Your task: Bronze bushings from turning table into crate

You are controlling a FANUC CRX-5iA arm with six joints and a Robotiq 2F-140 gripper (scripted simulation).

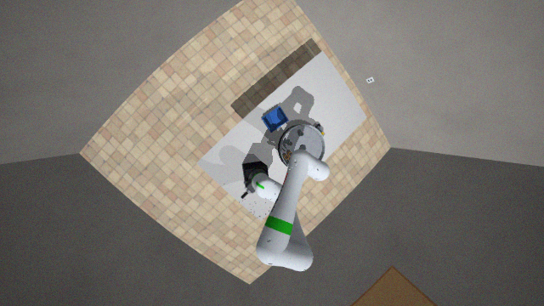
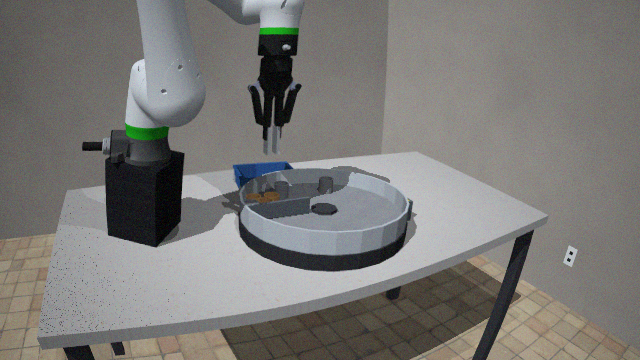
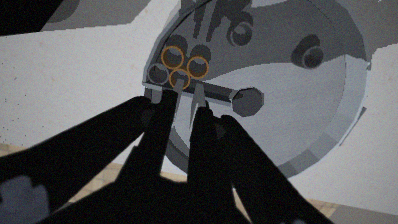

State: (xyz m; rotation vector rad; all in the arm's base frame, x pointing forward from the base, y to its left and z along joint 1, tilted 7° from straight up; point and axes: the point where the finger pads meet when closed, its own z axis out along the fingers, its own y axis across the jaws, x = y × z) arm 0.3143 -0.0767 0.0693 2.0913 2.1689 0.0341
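The round grey turning table (image 2: 325, 240) (image 1: 312, 144) (image 3: 325, 145) stands on the white table. Three bronze bushings (image 3: 172, 56) (image 3: 198, 67) (image 3: 179, 78) lie bunched against a divider bar at the table's left rim; in the exterior view they show as an orange cluster (image 2: 262, 197). One steel bushing (image 3: 158, 74) (image 2: 282, 189) touches that bunch. Two more steel bushings (image 3: 240, 34) (image 3: 312, 56) stand further round, one also in the exterior view (image 2: 325, 184). The blue crate (image 2: 250, 171) (image 1: 274, 118) sits just behind the turning table. My gripper (image 2: 272, 145) (image 3: 188, 92) hangs well above the bronze bunch, open and empty.
A dark hub (image 2: 324, 208) (image 3: 247, 101) sits at the turning table's centre, with a grey divider bar (image 2: 280, 207) running from it to the rim. The robot's black base (image 2: 142, 200) stands on the table at the left. The table's edge curves along the front.
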